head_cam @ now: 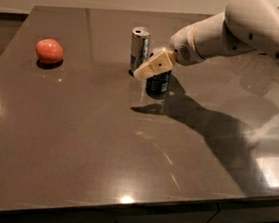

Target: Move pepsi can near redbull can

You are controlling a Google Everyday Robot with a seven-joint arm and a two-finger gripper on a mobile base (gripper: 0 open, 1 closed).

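Tool [153,66] is at the top of the pepsi can [157,84], covering its upper front. Can't tell if it's clamped on the can or let go. Pepsi can stands upright on the table [99,154] right under the tool. Redbull can [139,45] is just behind-left of the tool, close to it; touching or not is unclear. Step: placement looks nearly done. Next move likely needs a clean lift without bumping either can. White forearm reaches in from the right, sloping down-left.
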